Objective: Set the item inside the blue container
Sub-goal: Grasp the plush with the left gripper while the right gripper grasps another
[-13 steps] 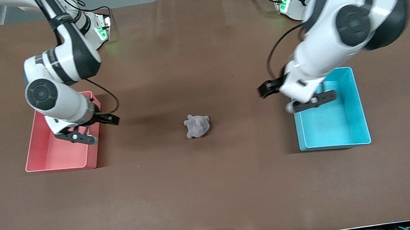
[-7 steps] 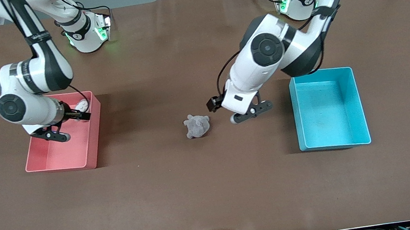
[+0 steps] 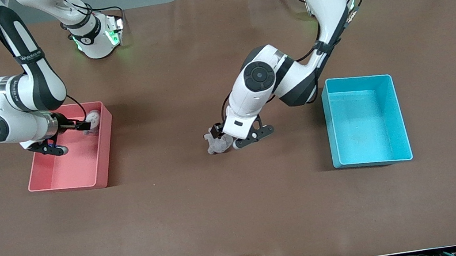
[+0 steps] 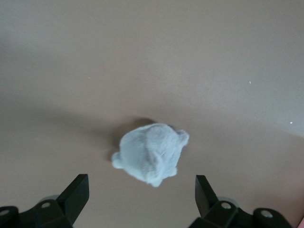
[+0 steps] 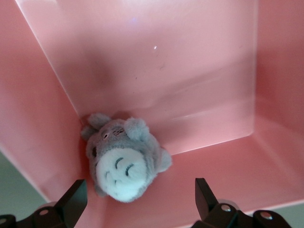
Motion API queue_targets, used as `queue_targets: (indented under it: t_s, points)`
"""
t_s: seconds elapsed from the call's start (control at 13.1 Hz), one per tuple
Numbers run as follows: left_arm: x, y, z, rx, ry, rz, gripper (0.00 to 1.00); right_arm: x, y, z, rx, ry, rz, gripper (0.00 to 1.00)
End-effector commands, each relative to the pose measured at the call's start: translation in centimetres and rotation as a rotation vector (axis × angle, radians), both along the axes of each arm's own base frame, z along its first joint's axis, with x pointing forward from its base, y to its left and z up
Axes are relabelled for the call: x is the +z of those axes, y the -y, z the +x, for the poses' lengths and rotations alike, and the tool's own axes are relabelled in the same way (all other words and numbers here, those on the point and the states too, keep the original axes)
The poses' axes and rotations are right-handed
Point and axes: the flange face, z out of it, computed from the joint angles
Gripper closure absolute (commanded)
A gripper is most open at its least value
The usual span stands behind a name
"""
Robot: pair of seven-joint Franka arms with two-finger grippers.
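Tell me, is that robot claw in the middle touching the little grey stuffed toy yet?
Apart. The left wrist view shows the grey plush toy on the brown table with bare table between it and each finger of the open left gripper.

Robotics lab: two arms (image 3: 275, 81) at a brown-covered table (image 3: 205, 220).

toy (image 3: 217, 143) on table (image 3: 205, 220), between bins
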Motion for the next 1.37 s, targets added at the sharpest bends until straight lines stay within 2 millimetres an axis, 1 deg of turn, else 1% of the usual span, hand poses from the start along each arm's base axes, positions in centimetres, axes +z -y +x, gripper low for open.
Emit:
queue_targets:
  t_s: [0.0,0.08,0.15,0.23,0.31,0.46,0.53,0.61,0.69,0.76,0.84,0.92,1.07,1.15,1.22,1.3]
  points:
    - [-2.1,2.3,-0.1,0.005,0.053,-0.005,0.02,-2.4,0.6,-0.6,-0.021,-0.026,0.073,0.00]
    - [-3.1,2.8,-0.5,0.002,0.063,0.003,0.02,-3.0,0.6,-0.7,-0.023,-0.037,0.085,0.00]
    - [-4.2,2.8,-0.4,0.006,0.073,0.012,0.02,-3.7,0.6,-0.9,-0.017,-0.052,0.089,0.00]
    - [-5.1,3.2,-0.7,0.001,0.083,0.008,0.02,-4.2,0.6,-1.0,-0.020,-0.059,0.090,0.00]
    - [-6.0,3.2,-0.5,0.009,0.095,-0.004,0.02,-4.4,0.6,-1.0,-0.030,-0.062,0.096,0.00]
    - [-7.5,3.6,-0.8,0.002,0.097,-0.006,0.02,-4.5,0.6,-1.0,-0.030,-0.064,0.097,0.00]
    - [-8.0,3.3,-0.7,0.002,0.099,0.003,0.02,-4.5,0.6,-1.0,-0.032,-0.065,0.097,0.00]
    - [-8.3,3.4,-0.8,-0.003,0.099,0.008,0.02,-4.7,0.7,-1.0,-0.032,-0.068,0.096,0.03]
    - [-9.1,3.3,-0.9,-0.010,0.097,0.021,0.03,-4.8,0.6,-1.1,-0.032,-0.071,0.097,0.10]
    - [-10.0,3.9,-1.7,-0.024,0.092,0.029,0.05,-4.8,0.7,-1.0,-0.032,-0.071,0.097,0.19]
    - [-10.8,4.2,-2.1,-0.031,0.097,0.040,0.07,-4.7,0.6,-0.9,-0.030,-0.073,0.098,0.30]
    - [-11.1,4.3,-2.3,-0.038,0.110,0.054,0.10,-4.6,0.6,-0.9,-0.028,-0.071,0.099,0.43]
    - [-11.9,4.7,-3.0,-0.050,0.115,0.073,0.27,-4.5,0.6,-0.8,-0.032,-0.069,0.100,0.65]
    - [-11.7,4.7,-2.9,-0.052,0.120,0.071,0.39,-4.5,0.6,-0.8,-0.033,-0.069,0.101,0.77]
    - [-11.5,4.6,-2.7,-0.052,0.122,0.070,0.50,-4.5,0.8,-0.8,-0.038,-0.070,0.102,0.88]
    - [-11.1,4.6,-2.6,-0.051,0.126,0.067,0.60,-4.5,1.3,-0.8,-0.047,-0.068,0.102,0.95]
